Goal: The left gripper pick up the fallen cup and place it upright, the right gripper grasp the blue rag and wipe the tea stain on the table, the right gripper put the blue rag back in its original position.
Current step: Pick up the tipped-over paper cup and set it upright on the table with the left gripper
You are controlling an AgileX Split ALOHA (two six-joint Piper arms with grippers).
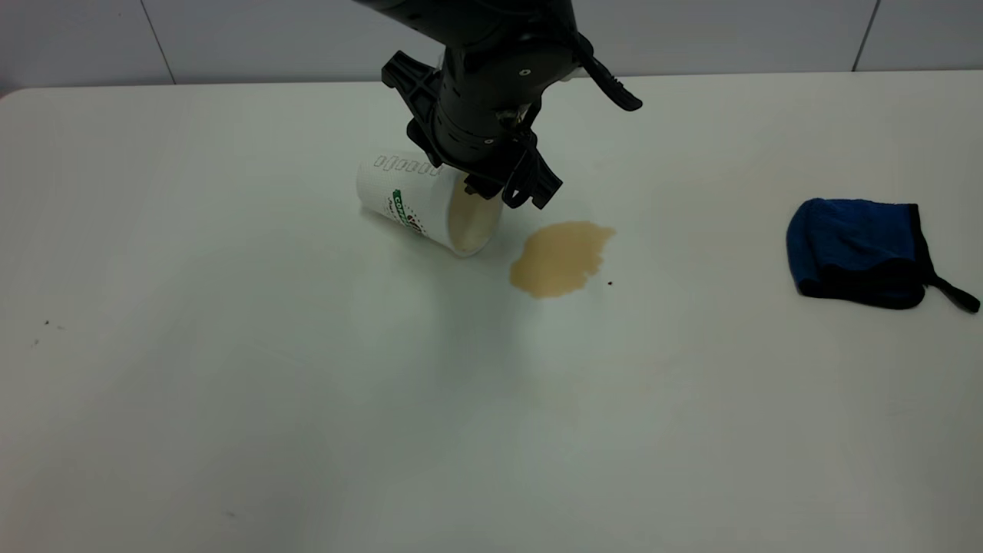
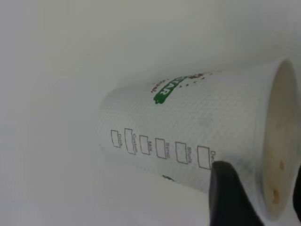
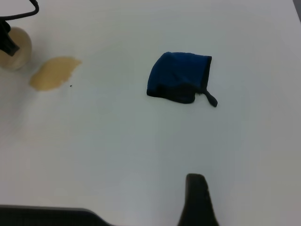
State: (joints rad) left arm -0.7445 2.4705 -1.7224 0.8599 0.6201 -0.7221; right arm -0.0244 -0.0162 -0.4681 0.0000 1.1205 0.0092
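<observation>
- Exterior view: the left hand (image 1: 491, 180) hangs over the rim end of the cup (image 1: 425, 204), its dark fingers at the mouth.
- Cup lies on its side on the white bench (image 1: 230, 369), mouth turned toward the stain (image 1: 561, 257), with a narrow gap between the two.
- Left wrist view shows the cup (image 2: 197, 141) side-on, with one black finger (image 2: 230, 197) against the outer wall near the rim and a second dark edge at the far side of the mouth; the fingers are spread, straddling the rim, and I cannot tell whether they press on it yet.
- Stain is a light brown blotch, with a tiny dark speck (image 1: 610, 283) just beside it.
- Rag (image 1: 860, 250) sits bunched well apart from the stain, toward the right end of the bench, its black strap trailing off to the outer side.
- Right wrist view looks down at the rag (image 3: 178, 77), the stain (image 3: 54, 73) and the cup (image 3: 14, 49) farther off; of the right hand only a dark finger (image 3: 197, 200) and a flat dark bar show, so I cannot tell its state.
</observation>
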